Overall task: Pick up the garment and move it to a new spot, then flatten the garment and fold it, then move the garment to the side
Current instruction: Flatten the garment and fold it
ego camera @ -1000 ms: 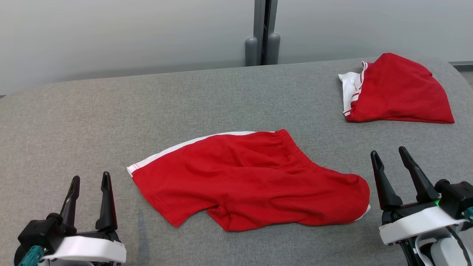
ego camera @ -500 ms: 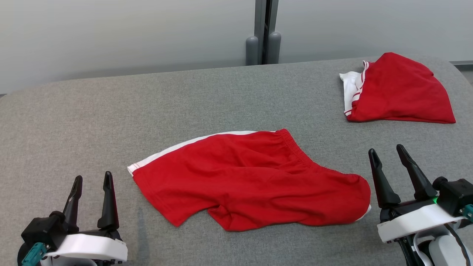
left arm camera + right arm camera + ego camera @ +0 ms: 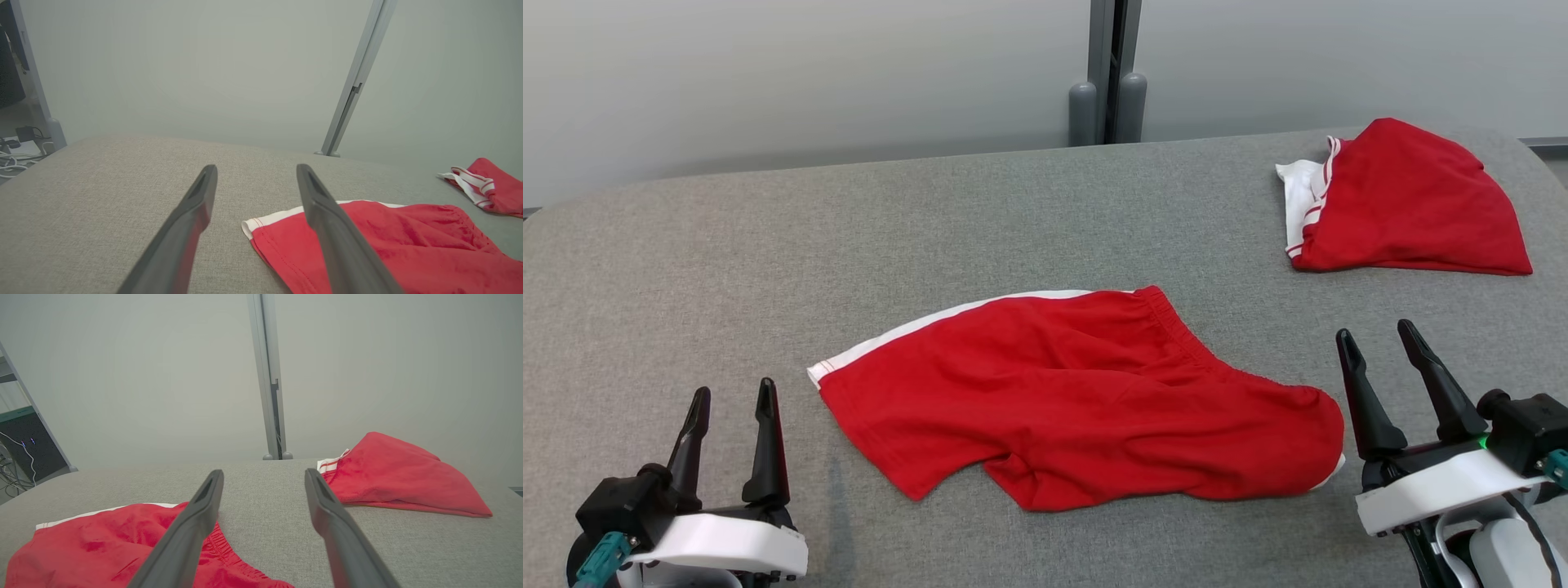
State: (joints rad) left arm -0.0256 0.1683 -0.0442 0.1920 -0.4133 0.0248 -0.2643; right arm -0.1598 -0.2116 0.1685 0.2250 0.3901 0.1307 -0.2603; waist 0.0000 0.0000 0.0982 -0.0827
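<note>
The garment [image 3: 1078, 400] is a pair of red shorts with a white side stripe. It lies spread and creased in the middle of the grey padded table [image 3: 849, 220]. My left gripper [image 3: 734, 388] hovers open at the near left, a short way from the shorts' white-edged leg hem [image 3: 255, 222]. To the right of the shorts' rounded end [image 3: 1327, 425], my right gripper [image 3: 1374, 330] stands open and apart from it. In the wrist views the left gripper [image 3: 256, 167] and right gripper [image 3: 263, 472] have nothing between their fingers, and the shorts [image 3: 102, 543] lie below.
A second red garment with white trim [image 3: 1405, 200] lies bunched at the table's far right corner, also seen as a red heap [image 3: 392, 473]. A grey post [image 3: 1112, 73] stands behind the table against a pale wall. Cables [image 3: 12, 159] lie past the left edge.
The whole head picture has shifted slightly to the right, so the camera moved. The right gripper has edged a little toward the shorts. The shorts have not moved.
</note>
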